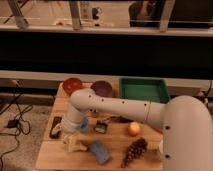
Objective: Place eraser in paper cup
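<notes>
The eraser (55,124) is a flat black block lying at the left edge of the wooden table (115,140). My gripper (62,131) hangs from the white arm, low over the table, right beside the eraser's near end. I cannot see whether it touches the eraser. The paper cup stands at the front right corner, where my arm's big white link (185,135) hides it.
A red bowl (72,85), a purple bowl (102,88) and a green tray (144,90) line the back. A small metal cup (101,127), an orange fruit (133,129), grapes (134,151), a blue sponge (100,151) and a cream object (75,143) lie in front.
</notes>
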`<state>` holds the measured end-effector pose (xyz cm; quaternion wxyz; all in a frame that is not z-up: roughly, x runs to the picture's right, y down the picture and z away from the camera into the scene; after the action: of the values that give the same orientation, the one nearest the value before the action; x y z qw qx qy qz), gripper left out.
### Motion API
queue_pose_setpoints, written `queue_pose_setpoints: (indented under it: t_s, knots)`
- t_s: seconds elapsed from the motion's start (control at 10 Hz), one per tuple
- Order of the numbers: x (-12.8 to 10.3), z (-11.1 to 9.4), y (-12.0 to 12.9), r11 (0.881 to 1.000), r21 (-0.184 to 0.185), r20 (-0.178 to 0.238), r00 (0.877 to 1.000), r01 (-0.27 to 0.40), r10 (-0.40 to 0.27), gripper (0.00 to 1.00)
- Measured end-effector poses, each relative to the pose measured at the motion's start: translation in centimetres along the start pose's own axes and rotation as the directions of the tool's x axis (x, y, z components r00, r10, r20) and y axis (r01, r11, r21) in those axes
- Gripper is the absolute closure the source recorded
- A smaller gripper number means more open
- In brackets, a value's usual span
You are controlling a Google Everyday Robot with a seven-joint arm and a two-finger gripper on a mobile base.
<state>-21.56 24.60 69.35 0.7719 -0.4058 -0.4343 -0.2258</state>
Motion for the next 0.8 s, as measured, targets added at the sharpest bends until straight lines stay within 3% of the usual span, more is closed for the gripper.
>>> queue_pose_setpoints:
  t_s: [0.4, 0.8]
  knots:
    - [-2.0, 1.8, -4.9, 0.995, 0.010, 0.013, 0.995, 0.097, -0.097, 0.20]
    - [-2.1, 2.4, -8.3, 0.989, -0.004, 0.001, 0.989, 0.146, -0.146, 0.20]
